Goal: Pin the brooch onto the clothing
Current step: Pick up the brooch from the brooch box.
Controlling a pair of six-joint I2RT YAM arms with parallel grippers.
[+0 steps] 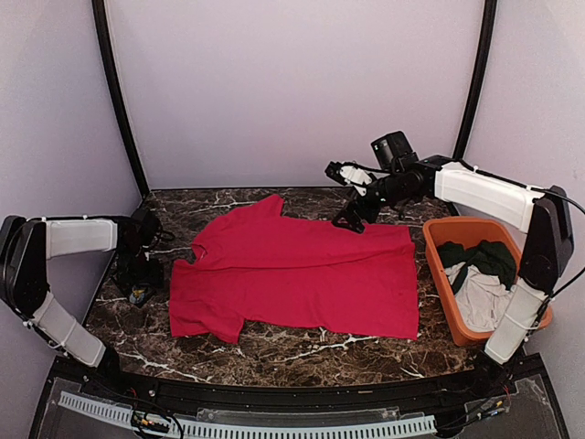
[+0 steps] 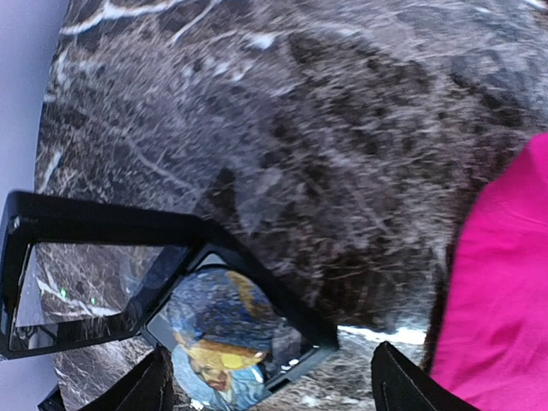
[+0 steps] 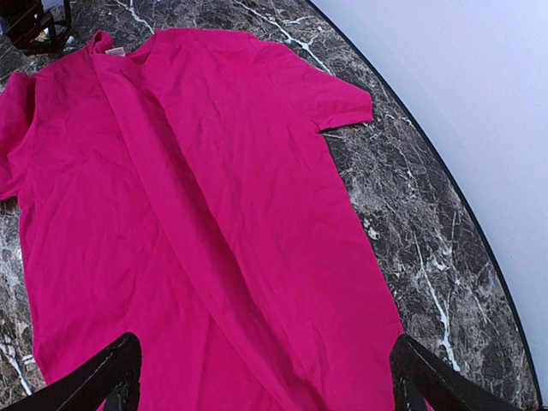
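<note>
The clothing, a bright red T-shirt (image 1: 297,274), lies flat on the marble table, its neck toward the left. The brooch (image 2: 224,330), a round badge with a blue and yellow painted portrait, rests in a black angular holder (image 2: 94,224) left of the shirt's sleeve (image 2: 505,282). My left gripper (image 2: 270,390) hovers just over the brooch, its fingers (image 2: 402,385) spread apart on either side and not touching it. In the top view the same gripper (image 1: 142,274) points down at the holder. My right gripper (image 3: 261,385) hangs open above the shirt's (image 3: 214,214) hem end, holding nothing.
An orange basket (image 1: 439,251) at the right edge holds a dark green garment (image 1: 489,259) and a white cloth (image 1: 480,297). Dark marble table (image 1: 302,352) runs along the front of the shirt. Black frame posts (image 1: 114,91) stand at the back corners.
</note>
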